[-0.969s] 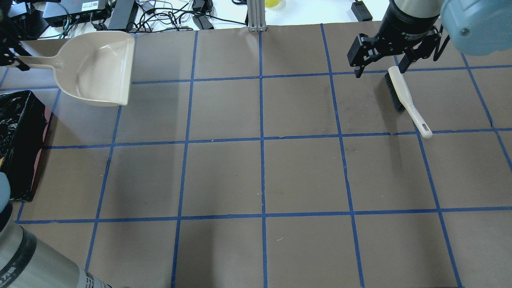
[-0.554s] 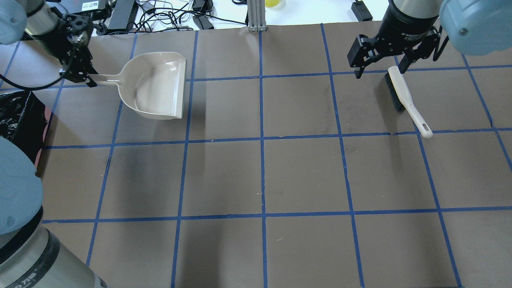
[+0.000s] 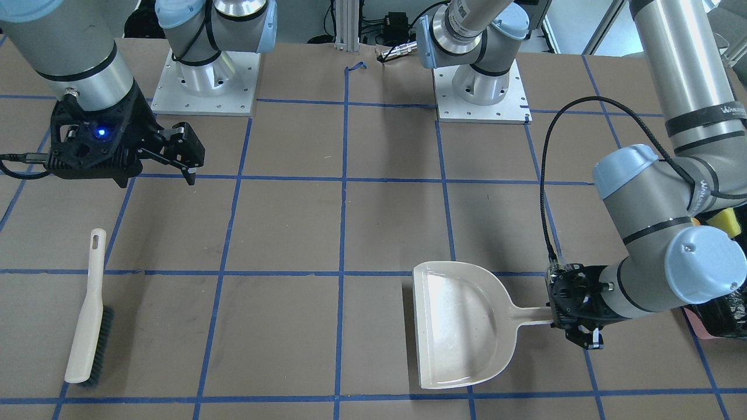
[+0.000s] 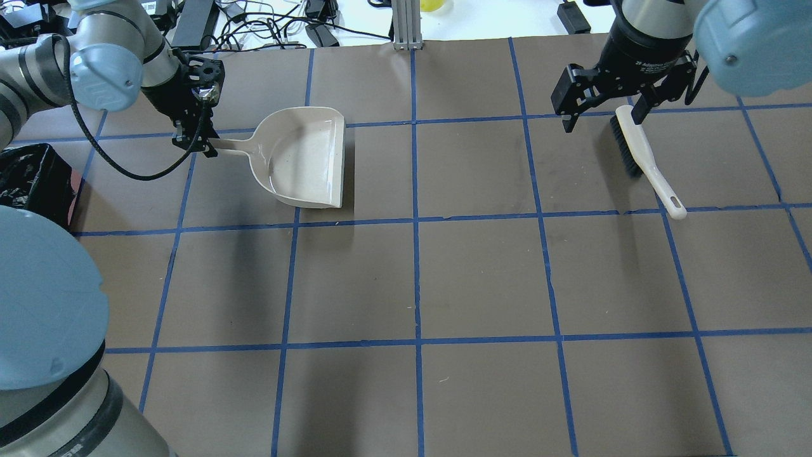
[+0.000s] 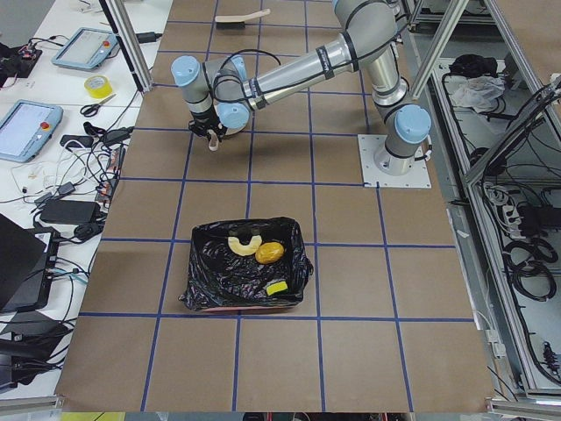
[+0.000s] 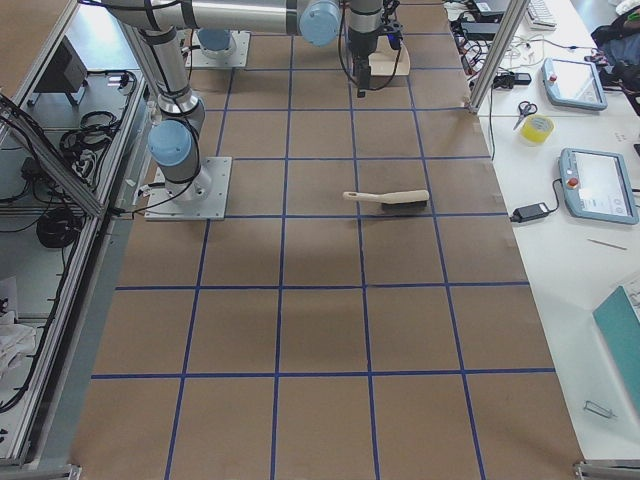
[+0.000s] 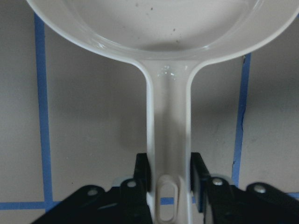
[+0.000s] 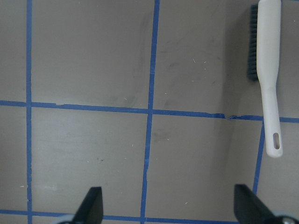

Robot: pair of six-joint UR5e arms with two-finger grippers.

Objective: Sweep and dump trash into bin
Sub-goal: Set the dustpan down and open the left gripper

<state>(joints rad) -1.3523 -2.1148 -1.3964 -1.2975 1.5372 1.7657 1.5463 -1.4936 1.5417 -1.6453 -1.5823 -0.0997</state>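
The beige dustpan (image 4: 304, 158) is empty and is held level in the air over the table's far left, also in the front view (image 3: 455, 326). My left gripper (image 4: 200, 143) is shut on its handle, as the left wrist view (image 7: 169, 182) shows. The pink bin with its black bag (image 5: 245, 267) holds the trash: a cream rind wedge (image 5: 243, 244), a golden-brown lump (image 5: 270, 253) and a yellow-green piece (image 5: 278, 287). The bin (image 4: 32, 184) sits at the left edge. My right gripper (image 4: 602, 113) is open and empty above the brush head.
A white-handled brush (image 4: 641, 152) with dark bristles lies on the table at the far right, also in the right wrist view (image 8: 268, 70). Blue tape lines grid the brown table. Cables and boxes lie beyond the far edge.
My left gripper has carried the dustpan to the right, away from the bin, and turned it level over the table. The right gripper and the brush have hardly moved.
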